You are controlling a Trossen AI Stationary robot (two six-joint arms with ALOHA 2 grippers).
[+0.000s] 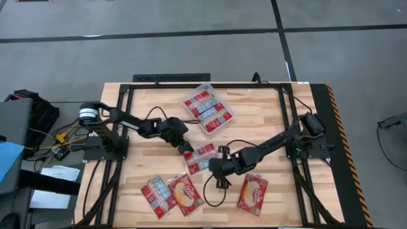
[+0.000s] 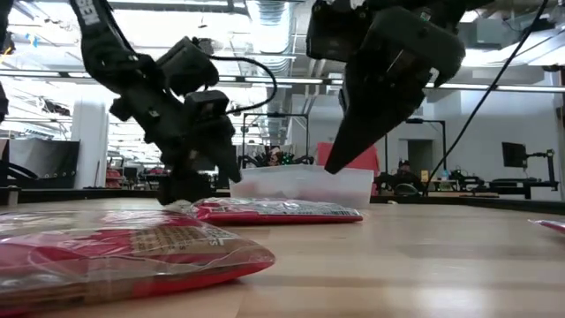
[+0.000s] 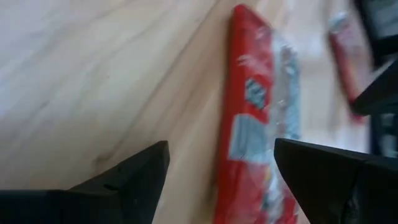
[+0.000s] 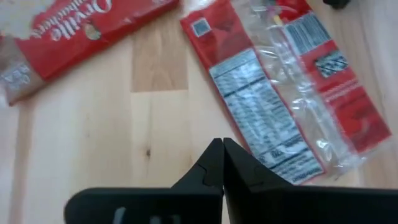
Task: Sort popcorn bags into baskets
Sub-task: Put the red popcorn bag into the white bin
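Left gripper [image 1: 186, 147] sits low near table centre, fingers [image 3: 134, 177] spread wide, nothing between them. It's at the back-left end of the centre popcorn bag [image 1: 200, 157], which lies flat on the wood; left wrist view shows that bag [image 3: 258, 118] between and just beyond the open fingers, not gripped.

Front-left of the table [image 1: 267, 108]: 2 bags side by side, the left packet [image 1: 157, 196] and the yellow-picture packet [image 1: 184, 193], touching or slightly overlapping.

Back centre: the clear basket [image 1: 207, 109], turned at an angle, holds several red packets, roughly 3; exact count not resolvable. In low view the tub [image 2: 305, 185] stands behind the centre bag.

Right gripper [image 1: 220, 183] is right of centre, hovering above the table just at the right end of the centre bag. Jaws closed tip to tip, holding nothing; right wrist view shows the closed fingertips [image 4: 211, 165] over bare wood with a label-side bag [image 4: 280, 93] just ahead.

Front-right: 1 more bag [image 1: 253, 193], flat, just right of the right gripper.
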